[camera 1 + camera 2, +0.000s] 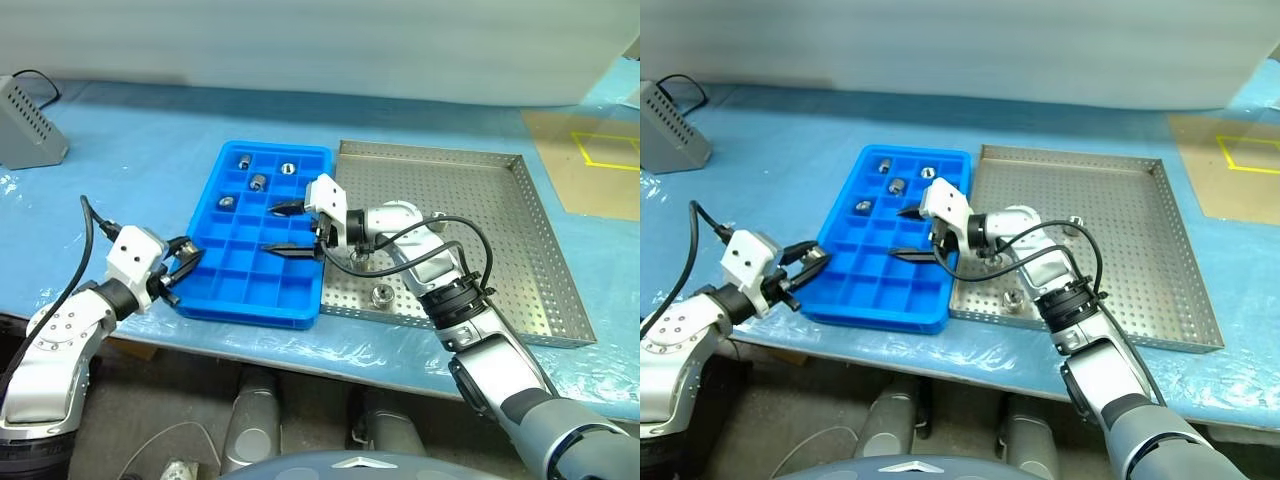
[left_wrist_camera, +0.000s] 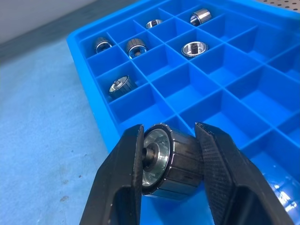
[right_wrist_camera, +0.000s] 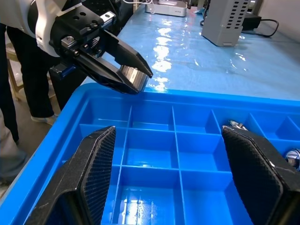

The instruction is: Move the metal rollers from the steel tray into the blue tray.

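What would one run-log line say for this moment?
left gripper: shut on metal roller, beside blue tray | right gripper: open, empty, over blue tray | steel tray: rollers remain

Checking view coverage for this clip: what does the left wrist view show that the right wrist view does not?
Left wrist view: six metal rollers lying in compartments, and the left gripper seen close, shut on a held roller.
Right wrist view: the right gripper open over empty compartments, a grey box on the table, and a person's legs beside it.
Both: the blue tray and the left gripper's held roller.
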You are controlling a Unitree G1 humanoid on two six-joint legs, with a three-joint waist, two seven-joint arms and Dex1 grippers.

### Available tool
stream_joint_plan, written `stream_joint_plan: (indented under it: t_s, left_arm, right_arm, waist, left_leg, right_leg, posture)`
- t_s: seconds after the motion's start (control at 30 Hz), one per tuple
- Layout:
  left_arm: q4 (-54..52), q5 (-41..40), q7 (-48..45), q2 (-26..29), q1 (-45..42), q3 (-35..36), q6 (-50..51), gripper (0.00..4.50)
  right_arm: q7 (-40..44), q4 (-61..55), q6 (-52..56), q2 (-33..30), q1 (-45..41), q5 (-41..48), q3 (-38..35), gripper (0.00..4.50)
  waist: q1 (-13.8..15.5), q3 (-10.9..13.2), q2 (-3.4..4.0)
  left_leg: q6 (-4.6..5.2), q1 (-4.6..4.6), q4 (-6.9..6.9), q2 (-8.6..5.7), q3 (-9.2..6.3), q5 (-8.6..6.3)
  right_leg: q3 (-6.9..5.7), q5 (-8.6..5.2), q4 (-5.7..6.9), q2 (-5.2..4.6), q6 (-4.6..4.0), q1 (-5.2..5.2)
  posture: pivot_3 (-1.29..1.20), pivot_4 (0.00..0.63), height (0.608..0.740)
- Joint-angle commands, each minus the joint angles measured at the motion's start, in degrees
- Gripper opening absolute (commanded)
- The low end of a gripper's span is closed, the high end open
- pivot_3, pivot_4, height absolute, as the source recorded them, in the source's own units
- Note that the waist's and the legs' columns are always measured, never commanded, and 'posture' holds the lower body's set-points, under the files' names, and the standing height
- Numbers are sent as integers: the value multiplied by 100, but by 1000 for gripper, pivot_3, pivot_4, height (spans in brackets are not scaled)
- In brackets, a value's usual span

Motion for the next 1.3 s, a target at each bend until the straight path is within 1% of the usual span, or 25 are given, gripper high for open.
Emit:
stream_joint_plan:
  t_s: [0.03, 0.2, 0.33, 0.47, 0.57, 0.7, 0.8, 0.87, 0.93, 1.0, 1.07, 1.17, 1.2, 1.3]
  left_arm:
    - [47, -24, 115, -12, -147, -102, -40, 1559]
    - [287, 104, 234, 10, -197, -288, -12, 1559]
    - [455, 40, 288, 20, -168, -236, 70, 1559]
    - [645, 154, 405, 36, -252, -268, -6, 2665]
    - [639, 222, 420, 64, -374, -379, -56, 3666]
    - [514, 90, 468, -25, -696, -409, 42, 3666]
    - [300, -96, 308, -13, -1035, -556, 129, 3666]
    - [263, -287, 193, -11, -1355, -614, 208, 3666]
    - [447, -349, 135, 5, -1852, -683, 218, 3666]
    - [647, -478, -113, 74, -2317, -793, 235, 3666]
    - [930, -518, -464, 129, -2721, -1019, 177, 3666]
    - [1870, -238, -1074, 14, -3446, -1671, -260, 3666]
    - [2091, -171, -1210, -22, -3586, -1812, -396, 3666]
    - [3021, 75, -1794, -393, -4229, -2426, -933, 3666]
  right_arm:
    - [8, -294, 6, 22, 53, 54, -31, 3696]
    - [-51, -373, 49, -46, 115, 17, -64, 3696]
    - [-112, -402, 67, -98, 134, 13, -103, 3696]
    - [-157, -413, 70, -120, 145, 14, -113, 3696]
    - [-186, -404, 61, -135, 159, 10, -119, 3696]
    - [-231, -391, 52, -154, 179, 16, -148, 3696]
    - [-326, -384, 48, -198, 160, -2, -220, 3696]
    - [-394, -416, 71, -278, 155, 8, -311, 3696]
    - [-442, -552, 109, -463, 166, 19, -431, 3696]
    - [-516, -753, 260, -666, 188, 115, -648, 3696]
    - [-633, -955, 364, -939, 317, 103, -881, 3696]
    - [-816, -1322, 543, -1424, 725, 33, -1233, 3696]
    - [-869, -1408, 587, -1513, 811, 24, -1282, 3696]
    - [-1171, -1966, 892, -1761, 1279, 69, -1562, 3696]
  waist:
    - [-1, 0, 0]
    - [-16, -1, -1]
    - [-21, -2, -3]
    - [-19, -2, -3]
    - [-15, -2, -4]
    - [-16, -3, -4]
    - [-17, -3, -5]
    - [-19, -3, -5]
    - [-20, -3, -5]
    - [-40, -3, -5]
    - [-97, -4, -6]
    - [-151, -7, -6]
    - [-171, -7, -6]
    - [-343, -8, -6]
  left_leg:
    - [0, 0, 0, 0, 0, 0]
    - [0, -10, -1, -1, 1, 0]
    - [-2, -8, -2, 3, 1, 1]
    - [-3, -3, -2, 3, 1, 2]
    - [-4, -2, -2, 2, 1, 3]
    - [-4, -3, 1, 2, 1, 3]
    - [-4, -5, 2, 1, 1, 3]
    - [-4, -6, 5, 1, 1, 4]
    - [-4, -6, 11, 0, 1, 4]
    - [-5, -6, 20, 0, 2, 4]
    - [-5, -3, 24, -2, 2, 5]
    - [-6, 1, 25, -7, 3, 6]
    - [-6, 0, 25, -7, 3, 7]
    - [-5, -1, 29, -9, 7, 6]
  right_leg:
    - [0, 8, -1, 0, -13, 0]
    - [1, 10, -4, 1, -17, -10]
    - [1, 9, -3, 6, -17, -9]
    - [2, 9, 0, 6, -16, -7]
    - [2, 9, 1, 6, -16, -6]
    - [2, 10, 1, 6, -17, -5]
    - [2, 11, 1, 6, -18, -5]
    - [2, 11, 2, 6, -19, -5]
    - [2, 11, 7, 5, -19, -4]
    - [3, 12, 13, 5, -18, -1]
    - [7, 12, 18, 5, -18, 1]
    - [11, 12, 21, 5, -17, 4]
    - [11, 12, 21, 5, -17, 4]
    - [17, 14, 21, 5, -16, 3]
  posture:
    - [266, 150, 740]
    - [251, 150, 740]
    - [240, 150, 740]
    - [236, 150, 740]
    - [235, 150, 740]
    - [215, 150, 740]
    - [186, 150, 740]
    - [156, 150, 740]
    - [102, 150, 740]
    - [65, 150, 740]
    - [37, 150, 740]
    - [-65, 150, 740]
    - [-65, 150, 740]
    - [-185, 150, 740]
